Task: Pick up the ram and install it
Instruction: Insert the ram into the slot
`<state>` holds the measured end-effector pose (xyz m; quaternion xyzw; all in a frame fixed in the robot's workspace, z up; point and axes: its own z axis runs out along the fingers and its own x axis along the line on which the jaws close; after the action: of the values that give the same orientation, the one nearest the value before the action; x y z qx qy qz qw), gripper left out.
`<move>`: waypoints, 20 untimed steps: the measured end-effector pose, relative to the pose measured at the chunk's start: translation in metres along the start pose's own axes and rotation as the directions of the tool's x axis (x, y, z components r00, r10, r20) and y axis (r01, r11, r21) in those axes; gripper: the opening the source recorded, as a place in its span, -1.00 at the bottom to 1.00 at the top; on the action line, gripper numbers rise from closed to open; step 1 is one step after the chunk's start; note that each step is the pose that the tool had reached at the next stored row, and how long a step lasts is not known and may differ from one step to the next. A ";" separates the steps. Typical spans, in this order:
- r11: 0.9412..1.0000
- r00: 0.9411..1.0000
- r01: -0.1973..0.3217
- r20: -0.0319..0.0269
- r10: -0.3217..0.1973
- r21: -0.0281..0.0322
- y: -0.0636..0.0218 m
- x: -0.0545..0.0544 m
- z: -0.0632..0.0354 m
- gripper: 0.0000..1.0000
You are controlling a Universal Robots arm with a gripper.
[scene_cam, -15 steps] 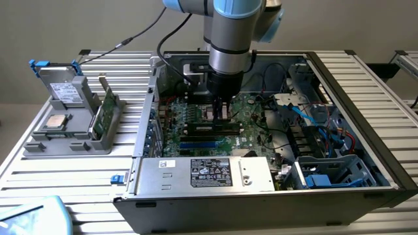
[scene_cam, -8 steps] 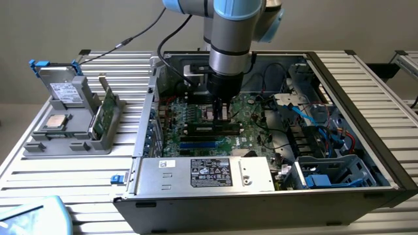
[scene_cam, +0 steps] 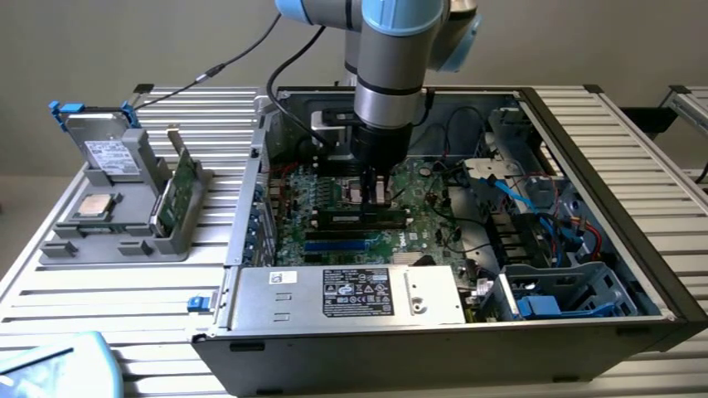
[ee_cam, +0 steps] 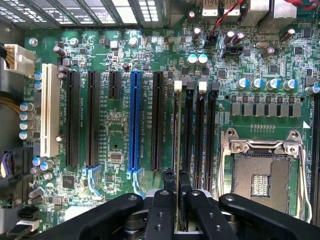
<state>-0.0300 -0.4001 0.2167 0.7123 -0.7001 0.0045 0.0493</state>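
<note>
Gripper point(scene_cam: 373, 195) was down inside the open computer case point(scene_cam: 443, 356), over the motherboard point(ee_cam: 115, 130). Its fingers point(ee_cam: 162, 210) pinched the ram point(ee_cam: 177, 130) edge-on and upright, lined up with the memory slot farthest from the CPU socket point(ee_cam: 260, 175). Whether the ram was seated: could not tell.

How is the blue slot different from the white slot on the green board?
The blue slot is bright blue; the white slot is cream-white. The blue slot looks narrower, the white slot wider. The blue slot has black slots on both sides; the white slot ends the row, with a black slot on one side only. Both are long, empty and lie parallel on the motherboard.
</note>
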 end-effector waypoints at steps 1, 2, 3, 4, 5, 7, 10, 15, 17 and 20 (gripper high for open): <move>1.000 1.000 0.000 0.000 0.000 0.000 0.0000 0.000 0.0000 -0.72; 1.000 1.000 0.000 0.000 0.000 0.000 0.0000 0.000 0.0000 -0.72; 1.000 1.000 0.000 0.000 0.000 0.000 0.0001 0.000 0.0000 -0.72; 1.000 1.000 0.000 0.000 0.000 0.000 0.0001 0.000 0.0000 -0.72; 1.000 1.000 0.000 0.000 0.000 0.000 0.0001 0.000 0.0001 -0.72; 1.000 1.000 0.000 0.000 0.000 0.000 0.0001 0.000 0.0001 -0.72; 1.000 1.000 0.000 0.000 0.000 0.000 0.0001 0.000 0.0001 -0.69; 1.000 1.000 0.000 0.000 0.000 0.000 0.0001 0.000 0.0001 -0.21; 1.000 1.000 0.000 0.000 0.000 0.000 0.0001 0.000 0.0000 -0.09; 1.000 1.000 -0.001 0.000 0.001 0.000 0.0003 0.000 -0.0041 0.03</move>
<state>-0.0301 -0.3997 0.2208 0.7121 -0.7003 0.0047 0.0495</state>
